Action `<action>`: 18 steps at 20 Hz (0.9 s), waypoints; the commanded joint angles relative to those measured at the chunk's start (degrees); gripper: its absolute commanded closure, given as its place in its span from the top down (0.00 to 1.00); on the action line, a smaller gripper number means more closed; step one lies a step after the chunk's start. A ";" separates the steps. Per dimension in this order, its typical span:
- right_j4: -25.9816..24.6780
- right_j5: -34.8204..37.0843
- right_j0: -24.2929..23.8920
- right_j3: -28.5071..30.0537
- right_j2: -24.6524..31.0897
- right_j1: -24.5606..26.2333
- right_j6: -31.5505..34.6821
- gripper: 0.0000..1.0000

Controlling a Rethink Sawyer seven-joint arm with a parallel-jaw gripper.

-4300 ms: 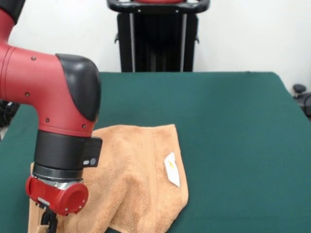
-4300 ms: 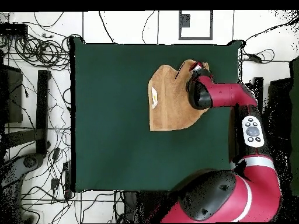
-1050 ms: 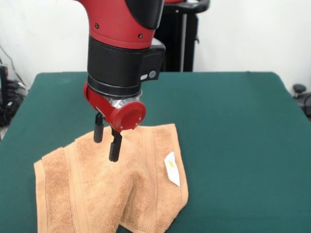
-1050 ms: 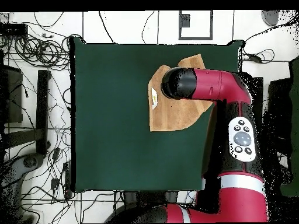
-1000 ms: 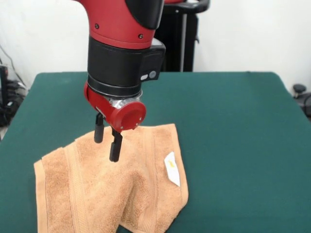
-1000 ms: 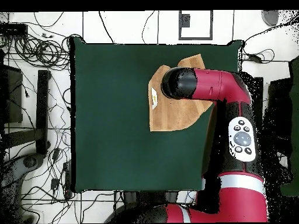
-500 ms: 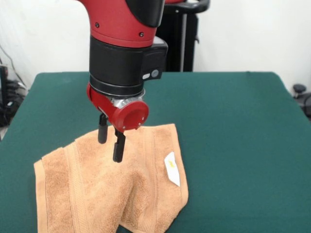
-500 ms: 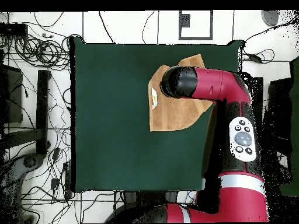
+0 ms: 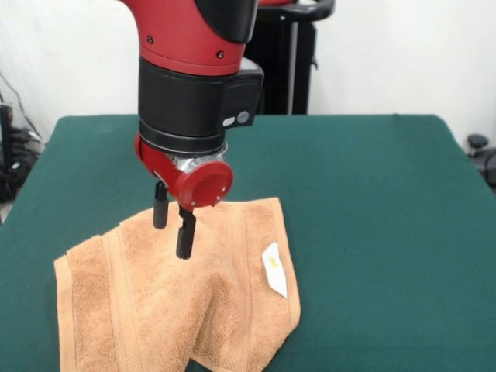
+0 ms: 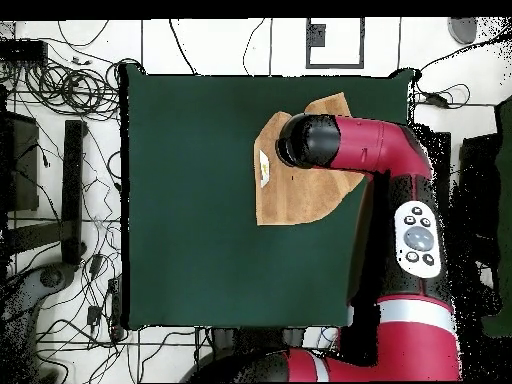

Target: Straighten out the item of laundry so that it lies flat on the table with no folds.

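The orange-tan towel (image 9: 194,302) lies on the green table (image 9: 372,201) near its front left, with one part doubled over along a diagonal fold and a small white label (image 9: 273,269) showing on its right side. In the overhead view the towel (image 10: 290,200) lies partly hidden under the arm, and the label (image 10: 264,168) shows at its left edge. My gripper (image 9: 172,229) hangs open well above the towel's upper middle, its two black fingers (image 9: 184,232) apart with nothing between them. In the overhead view the arm's head covers the gripper.
A black stand (image 9: 252,58) rises behind the table's far edge. Cables (image 10: 60,90) lie on the floor beside the table in the overhead view. The green table top (image 10: 190,200) stretches wide to the towel's left in the overhead view.
The arm came from the towel's front left corner to above its upper middle, and that corner now lies spread out. In the last second the gripper only shifted slightly.
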 commanded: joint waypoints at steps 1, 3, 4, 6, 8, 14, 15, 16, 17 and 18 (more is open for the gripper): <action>1.29 4.84 1.76 6.54 5.41 2.78 -5.50 1.00; 2.56 6.63 2.39 6.65 5.33 2.71 -3.65 1.00; 3.02 6.97 2.90 6.83 5.09 2.56 -2.43 1.00; 3.79 7.47 3.82 7.13 4.60 2.27 -0.29 1.00; 4.33 7.86 5.12 7.31 3.59 1.84 2.09 1.00; 6.78 11.54 8.31 6.39 1.00 1.42 7.60 1.00; 7.12 12.11 9.24 5.74 0.23 1.66 9.18 1.00; 7.41 12.33 9.70 5.46 -0.18 1.79 9.77 1.00; 7.60 12.48 10.07 5.20 -0.60 1.94 10.10 1.00; 7.79 12.62 10.43 4.93 -1.02 2.09 10.42 1.00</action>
